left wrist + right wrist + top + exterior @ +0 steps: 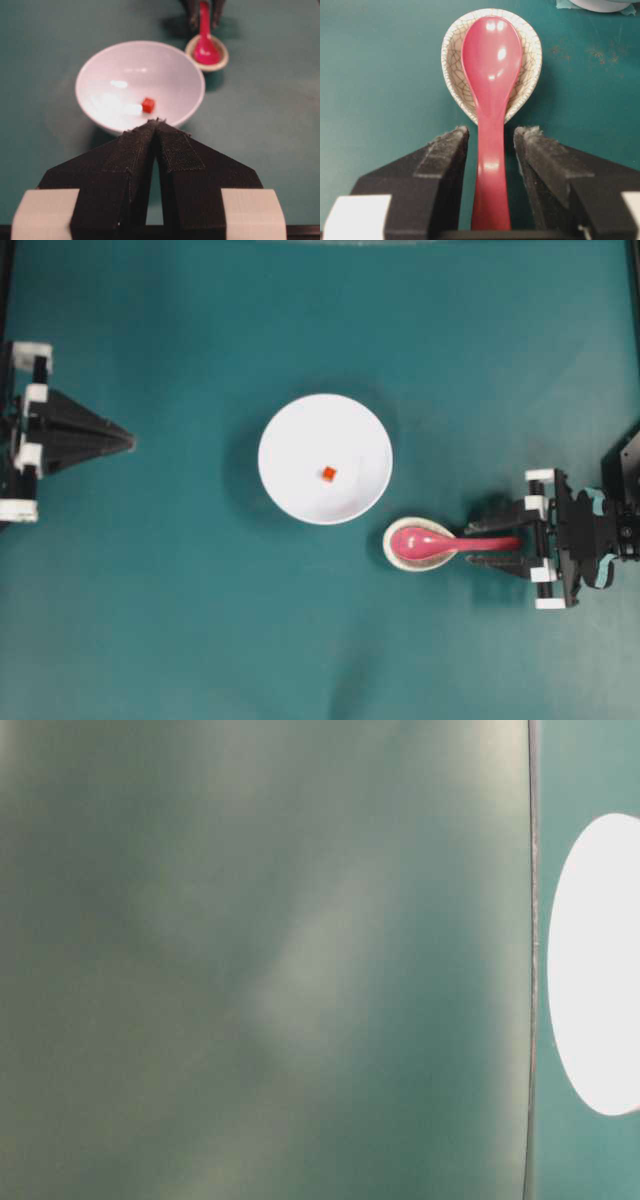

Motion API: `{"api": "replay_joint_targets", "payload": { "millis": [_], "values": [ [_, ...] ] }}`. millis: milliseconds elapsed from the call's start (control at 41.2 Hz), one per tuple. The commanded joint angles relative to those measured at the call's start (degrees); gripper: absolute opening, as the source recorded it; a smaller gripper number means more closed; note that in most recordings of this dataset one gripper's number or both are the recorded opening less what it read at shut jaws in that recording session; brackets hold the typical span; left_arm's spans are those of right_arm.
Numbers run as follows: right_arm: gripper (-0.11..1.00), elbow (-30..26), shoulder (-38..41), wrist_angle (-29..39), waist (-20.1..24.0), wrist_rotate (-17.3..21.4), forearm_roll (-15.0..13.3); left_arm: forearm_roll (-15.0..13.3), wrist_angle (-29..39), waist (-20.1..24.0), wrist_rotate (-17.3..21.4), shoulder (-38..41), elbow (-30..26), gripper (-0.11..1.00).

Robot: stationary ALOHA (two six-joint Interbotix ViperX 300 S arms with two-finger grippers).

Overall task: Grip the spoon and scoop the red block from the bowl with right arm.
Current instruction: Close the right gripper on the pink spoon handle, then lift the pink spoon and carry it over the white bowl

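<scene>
- While both my arms sit at opposite edges of the overhead view, the teal table (150, 620) fills nearly all of it, and the table-level view gives only a blur of green with a white oval at its right edge;
- the bowl (290, 435), white and round, stands at the middle of the overhead frame, well apart from either of my grippers; from my left wrist camera it lies just ahead of the fingertips;
- my right gripper (495, 543) reaches in from the right edge, lower than the bowl, its jaws parted with one on each side of the spoon's handle; in the right wrist view a narrow gap shows on both sides of the handle, so nothing is clamped;
- my left gripper (125, 443) rests at the left edge, its fingers pressed together to a point and holding nothing;
- the spoon rest (392, 550), a speckled off-white oval dish, sits just beside the bowl's lower right rim;
- the spoon (440, 540), glossy pink, lies with its scoop in that dish and its handle running right, between my right jaws;
- the red block (328, 474) lies inside the bowl, on its floor, slightly right of and below centre.
</scene>
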Motion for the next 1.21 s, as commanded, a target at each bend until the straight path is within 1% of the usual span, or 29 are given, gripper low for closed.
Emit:
{"api": "replay_joint_targets", "payload": {
  "millis": [0, 48, 170, 242, 630, 970, 1067, 1188],
  "values": [
    [0.44, -0.35, -0.44, -0.53, 0.26, -0.09, -0.09, 0.00, -0.26, 0.00, 0.09, 0.44, -1.58, 0.04],
    [0.41, -0.35, -0.35, -0.53, 0.26, -0.09, -0.09, 0.09, -0.26, 0.00, 0.09, 0.44, -1.49, 0.04],
    [0.29, -0.35, -0.44, -0.53, 0.26, -0.09, -0.09, 0.09, -0.26, -0.09, 0.09, 0.44, -1.49, 0.04],
    [0.26, -0.44, -0.44, -0.53, 0.26, -0.09, -0.09, 0.09, -0.26, 0.00, 0.00, 0.44, -1.49, 0.04],
    [0.25, -0.35, -1.32, -0.53, 0.26, -0.09, -0.09, 0.00, -0.26, -0.09, 0.00, 0.88, -1.49, 0.04],
    [0.25, 1.93, -10.28, 2.29, -0.62, -0.44, 0.00, 0.09, -0.26, 0.00, 0.00, 1.05, -1.49, 0.04],
    [0.25, 2.02, -13.10, 3.52, -0.88, -2.20, 0.00, 0.09, -0.26, -0.09, 0.00, 1.14, -1.49, 0.04],
    [0.25, 1.41, -16.52, 6.59, -1.93, -5.45, 0.00, 0.09, -0.44, -0.09, 0.00, 1.23, -1.49, 0.04]
  ]
}}
